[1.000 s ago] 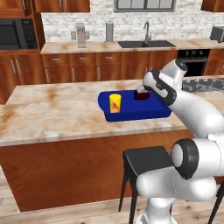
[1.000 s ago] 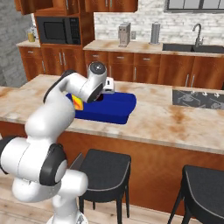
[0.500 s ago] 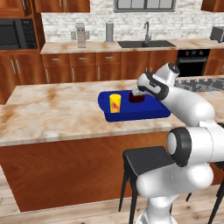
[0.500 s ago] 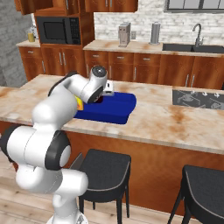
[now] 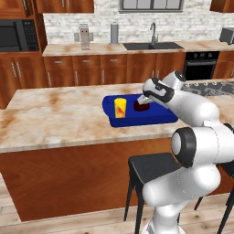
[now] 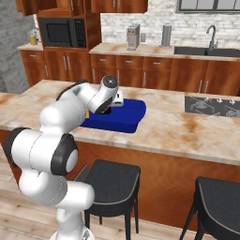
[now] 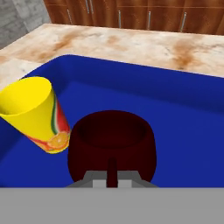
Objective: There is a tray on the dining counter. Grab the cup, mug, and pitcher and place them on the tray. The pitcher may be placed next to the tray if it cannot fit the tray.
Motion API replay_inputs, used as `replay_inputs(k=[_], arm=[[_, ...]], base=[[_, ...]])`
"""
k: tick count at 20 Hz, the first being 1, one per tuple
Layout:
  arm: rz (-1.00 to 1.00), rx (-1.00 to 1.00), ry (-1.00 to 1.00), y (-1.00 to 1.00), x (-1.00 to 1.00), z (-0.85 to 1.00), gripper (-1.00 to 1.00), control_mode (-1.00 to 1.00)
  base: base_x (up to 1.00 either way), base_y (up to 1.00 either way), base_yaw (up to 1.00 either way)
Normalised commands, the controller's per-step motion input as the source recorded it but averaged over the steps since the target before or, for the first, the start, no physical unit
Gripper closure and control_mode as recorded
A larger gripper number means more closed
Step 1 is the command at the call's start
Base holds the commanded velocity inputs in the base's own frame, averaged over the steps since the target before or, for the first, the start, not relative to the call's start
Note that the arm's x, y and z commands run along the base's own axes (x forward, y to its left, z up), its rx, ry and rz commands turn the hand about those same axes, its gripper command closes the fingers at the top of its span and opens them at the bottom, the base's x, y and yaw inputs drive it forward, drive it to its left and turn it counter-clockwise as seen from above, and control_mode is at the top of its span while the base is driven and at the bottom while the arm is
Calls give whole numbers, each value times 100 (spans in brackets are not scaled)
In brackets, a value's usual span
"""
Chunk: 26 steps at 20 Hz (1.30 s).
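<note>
**On the tray: mug pinched in the claw**

Directly under the claw (image 7: 112, 177), the dark maroon mug (image 7: 114, 144) is sitting inside the blue tray (image 7: 183, 127), its handle being pinched between the nearly closed fingers. Just beside the claw's hold, the yellow cup (image 7: 37, 111) is standing on the same tray. Beyond the claw, the tray is resting on the marble dining counter (image 5: 55, 121).
</note>
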Motion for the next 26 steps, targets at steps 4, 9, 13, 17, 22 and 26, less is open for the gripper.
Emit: replay_inputs(k=[4, 9, 13, 17, 22, 26], arm=[[3, 0, 0, 0, 0, -20, 100, -100], [2, 0, 2, 0, 0, -18, 100, -100], [0, 0, 5, 0, 5, -3, 100, -100], [0, 0, 0, 0, 30, 0, 100, -100], [0, 0, 0, 0, 40, 0, 100, -100], [0, 0, 0, 0, 39, 0, 100, -100]], base=[[0, 0, 0], [0, 0, 0], [0, 0, 0], [0, 0, 0], [0, 0, 0], [0, 0, 0]])
